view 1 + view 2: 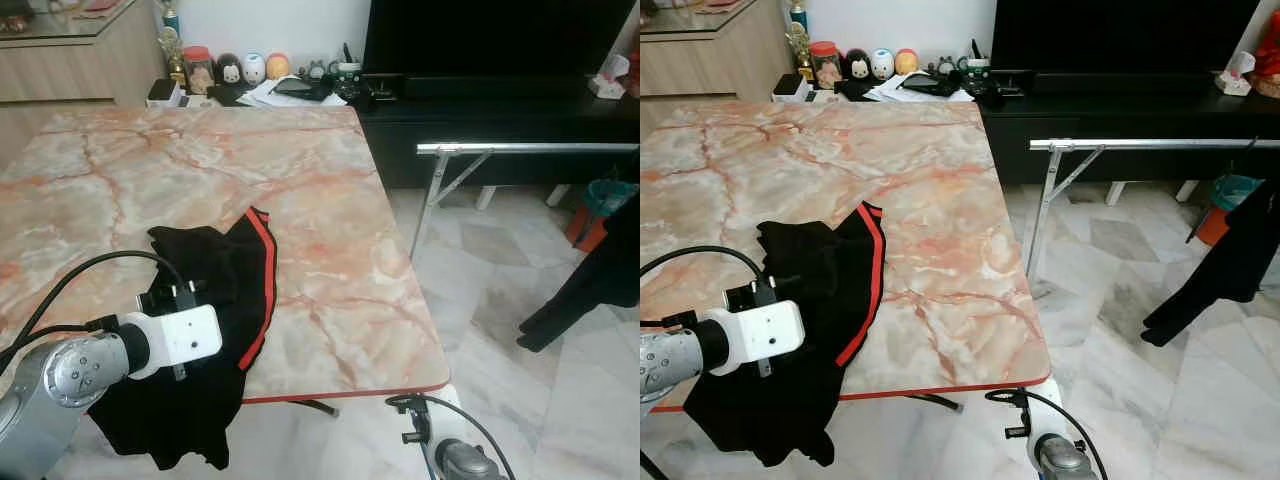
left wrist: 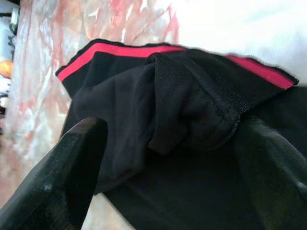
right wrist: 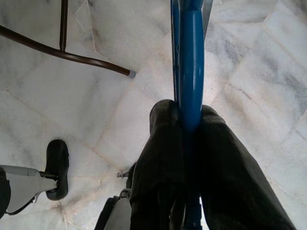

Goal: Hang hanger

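the left tool (image 2: 168, 158) hangs over the near left part of the desk (image 1: 330, 170), its two black fingers (image 2: 57, 177) spread wide with nothing between them. just ahead of and below those fingers lies a black garment (image 1: 215, 300) with a red stripe (image 1: 262, 290) along one edge; it is bunched up on the marble top and its near end droops over the desk's front edge. in the left wrist view a folded lump of the cloth sits between the fingers' tips but past them, and the fingers do not touch it. a black cable (image 1: 90, 275) loops up from the left wrist.

the right tool (image 3: 184, 115) is low beside the desk's near right corner, pointing down at the marble floor (image 3: 96, 86). its fingers (image 3: 158, 158) are closed tight on a blue hanger (image 3: 191, 62), which runs straight out from between them toward the floor. beside this tool a dark desk leg (image 3: 62, 52) crosses the tiles, and a black foot (image 3: 56, 167) of the robot rests on the floor.

farther out from the right tool, across the open floor, stands a metal rack (image 1: 520, 148) with a dark garment (image 1: 600, 270) hanging from its far end. beyond the desk, a low black cabinet (image 1: 500, 110) and a row of small figurines (image 1: 240, 68) line the wall.
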Motion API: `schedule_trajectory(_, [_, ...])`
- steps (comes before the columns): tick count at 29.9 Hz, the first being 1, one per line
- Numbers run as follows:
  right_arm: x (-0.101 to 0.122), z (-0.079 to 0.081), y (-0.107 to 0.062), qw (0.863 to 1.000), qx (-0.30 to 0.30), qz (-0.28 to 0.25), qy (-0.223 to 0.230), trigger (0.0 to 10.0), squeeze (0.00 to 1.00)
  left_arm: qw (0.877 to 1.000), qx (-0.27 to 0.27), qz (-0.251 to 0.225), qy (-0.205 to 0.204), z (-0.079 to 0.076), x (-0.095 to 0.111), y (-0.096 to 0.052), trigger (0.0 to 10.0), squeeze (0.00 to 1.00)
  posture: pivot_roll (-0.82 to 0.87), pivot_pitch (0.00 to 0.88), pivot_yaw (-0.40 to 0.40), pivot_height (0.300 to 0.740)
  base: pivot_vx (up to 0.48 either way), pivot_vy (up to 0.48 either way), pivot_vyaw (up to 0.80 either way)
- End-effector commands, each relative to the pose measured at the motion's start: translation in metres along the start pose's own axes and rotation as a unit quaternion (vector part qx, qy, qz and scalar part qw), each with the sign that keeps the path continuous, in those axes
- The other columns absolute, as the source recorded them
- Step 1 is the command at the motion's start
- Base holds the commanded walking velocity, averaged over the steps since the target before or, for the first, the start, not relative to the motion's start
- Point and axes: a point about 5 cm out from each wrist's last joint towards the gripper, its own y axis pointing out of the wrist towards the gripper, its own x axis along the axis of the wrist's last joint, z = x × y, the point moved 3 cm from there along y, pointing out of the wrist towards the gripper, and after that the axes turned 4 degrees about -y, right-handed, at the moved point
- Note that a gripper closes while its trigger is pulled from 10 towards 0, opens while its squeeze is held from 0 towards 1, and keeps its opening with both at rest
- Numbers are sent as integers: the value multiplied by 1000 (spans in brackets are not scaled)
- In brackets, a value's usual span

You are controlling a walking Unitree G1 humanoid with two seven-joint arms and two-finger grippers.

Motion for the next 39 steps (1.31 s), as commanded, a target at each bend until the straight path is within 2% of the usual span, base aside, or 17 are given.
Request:
schedule_trajectory(1, [0, -1, 0, 1000, -1, -1, 2, 10000, 0, 999, 14, 4, 35, 9, 4, -3, 10000, 0, 110, 0, -39, 740, 0, 0, 0])
schedule_trajectory(2, [0, -1, 0, 1000, -1, -2, 2, 10000, 0, 998, 58, 20, 27, 22, -3, -5, 10000, 0, 110, 0, -39, 740, 0, 0, 0])
schedule_trajectory(4, [0, -1, 0, 1000, -1, -2, 2, 10000, 0, 996, 76, 36, 19, 28, -10, -9, 10000, 0, 108, 0, -40, 740, 0, 0, 0])
schedule_trajectory(8, [0, -2, 0, 1000, -1, -1, 0, 10000, 0, 993, 62, 90, 44, 29, -28, -21, 10000, 0, 110, 0, -42, 740, 0, 0, 0])
schedule_trajectory(11, [0, -2, 0, 1000, 0, -1, -2, 10000, 0, 979, 126, 156, 43, 50, -51, -35, 10000, 0, 116, 0, -45, 740, 0, 0, 0])
schedule_trajectory(13, [0, -3, 0, 1000, 0, -1, -4, 10000, 0, 975, 135, 172, 48, 52, -56, -36, 10000, 0, 114, 0, -47, 740, 0, 0, 0])
schedule_trajectory(17, [0, -3, 0, 1000, 0, -2, -4, 10000, 0, 957, 230, 176, -13, 63, -63, -34, 10000, 0, 114, 0, -47, 740, 0, 0, 0])
schedule_trajectory(19, [0, -3, 0, 1000, -1, -2, -3, 10000, 0, 940, 301, 130, -97, 66, -60, -27, 10000, 0, 109, 0, -46, 740, 0, 0, 0])
schedule_trajectory(20, [1, -3, 0, 1000, -3, -5, 1, 10000, 0, 912, 343, 26, -224, 59, -44, -12, 10000, 0, 109, 0, -46, 740, 0, 0, 0])
schedule_trajectory(22, [1, -3, 0, 1000, -3, -6, 2, 10000, 0, 906, 346, 7, -243, 57, -41, -10, 10000, 0, 109, 0, -46, 740, 0, 0, 0])
schedule_trajectory(23, [1, -3, 0, 1000, -3, -6, 1, 10000, 0, 882, 354, -40, -308, 49, -35, -2, 10000, 0, 105, 0, -48, 740, 0, 0, 0])
schedule_trajectory(25, [1, -3, 0, 1000, -3, -5, -5, 10000, 0, 848, 364, -72, -379, 37, -33, 7, 10000, 0, 105, 0, -48, 740, 0, 0, 0])
schedule_trajectory(26, [2, -4, 0, 1000, -5, -8, 0, 10000, 0, 818, 362, -91, -439, 22, -30, 19, 10000, 0, 105, 0, -48, 740, 0, 0, 0])
schedule_trajectory(32, [2, -5, 0, 1000, -10, -11, 5, 10000, 0, 796, 347, -113, -483, 3, -11, 39, 10000, 0, 88, 0, -46, 740, 0, 0, 0])
schedule_trajectory(34, [2, -5, 0, 1000, -11, -11, 5, 10000, 0, 799, 347, -119, -476, 4, -8, 40, 10000, 0, 88, 0, -46, 740, 0, 0, 0])
schedule_trajectory(36, [2, -5, 0, 1000, -9, -11, 3, 10000, 0, 792, 351, -134, -482, 5, -6, 41, 10000, 0, 92, 0, -49, 740, 0, 0, 0])
schedule_trajectory(39, [2, -4, 0, 1000, -7, -11, 2, 10000, 0, 792, 350, -134, -482, 5, -6, 41, 10000, 0, 92, 0, -49, 740, 0, 0, 0])
